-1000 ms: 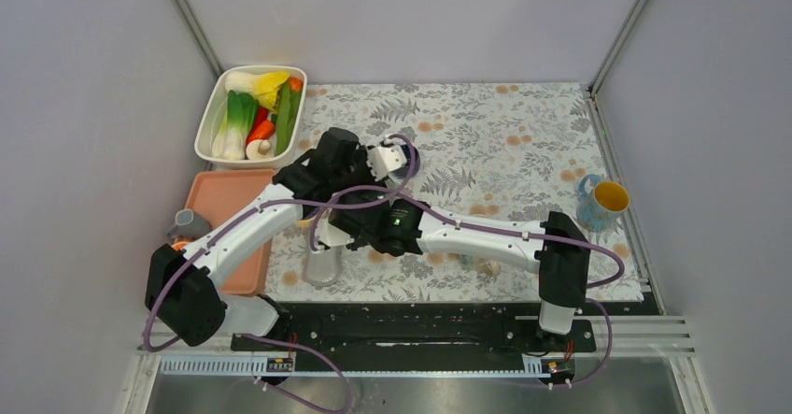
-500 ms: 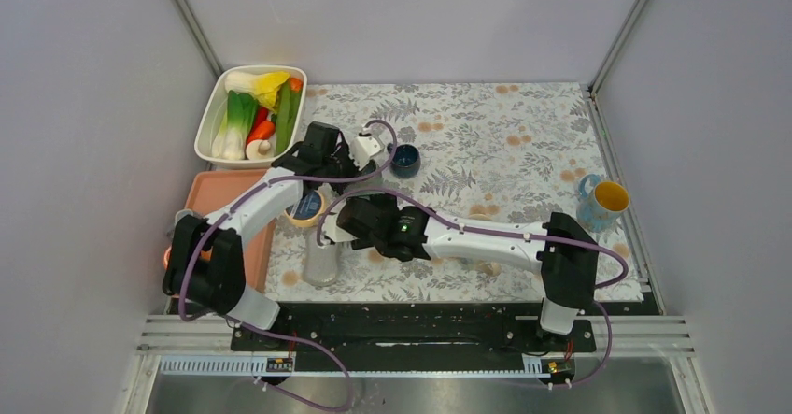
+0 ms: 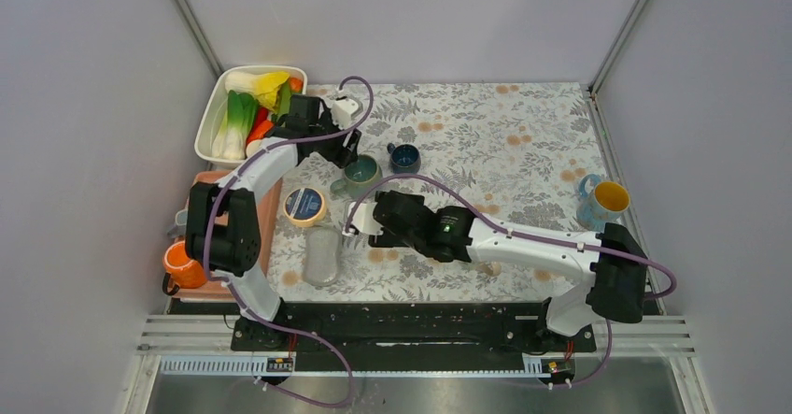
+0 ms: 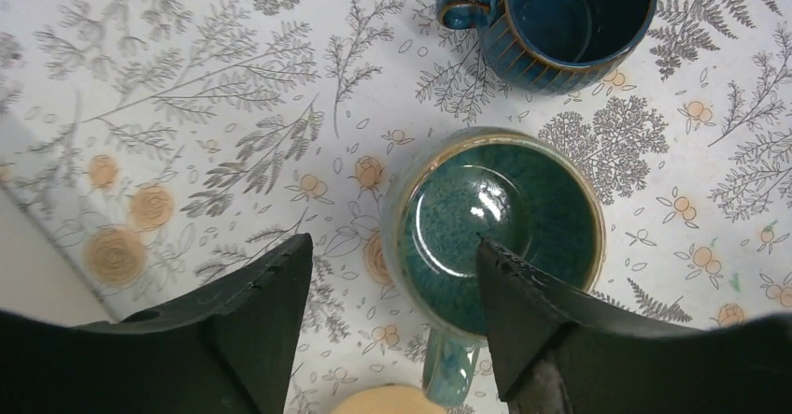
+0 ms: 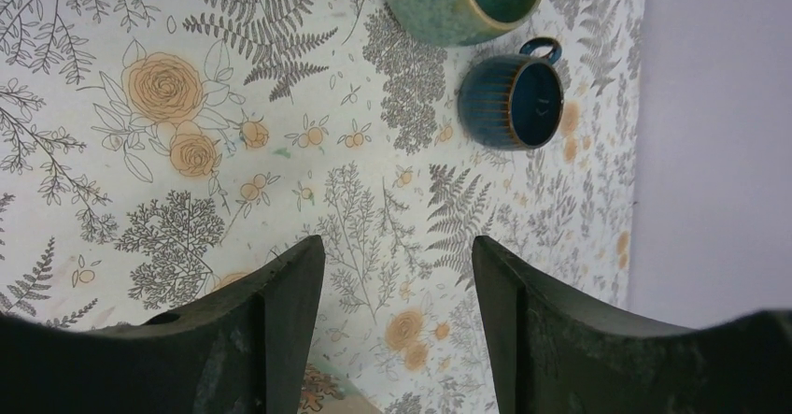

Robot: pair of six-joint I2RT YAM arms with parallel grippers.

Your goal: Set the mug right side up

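Note:
A green glazed mug [image 3: 362, 172] stands upright on the floral mat, mouth up, its handle toward the tape roll. In the left wrist view the mug [image 4: 523, 218] is below my open left gripper [image 4: 392, 246]. One finger is over its inside and the other is outside its left wall. The gripper [image 3: 351, 156] hangs just left of the mug in the top view. My right gripper [image 3: 360, 222] is open and empty, well above the mat, near of the mug. The right wrist view shows the right gripper [image 5: 397, 255] and the mug [image 5: 439, 3] at its top edge.
A dark blue mug [image 3: 404, 157] stands upright just right of the green one. A tape roll [image 3: 304, 205] and a grey cloth [image 3: 322, 255] lie at the mat's left. White vegetable bin [image 3: 207, 129], pink tray [image 3: 210, 194], orange mug [image 3: 184, 264], blue-yellow mug [image 3: 602, 204].
My left arm has swung back and to the left, uncovering the green mug, which now stands upright. My right arm has drawn back toward the right.

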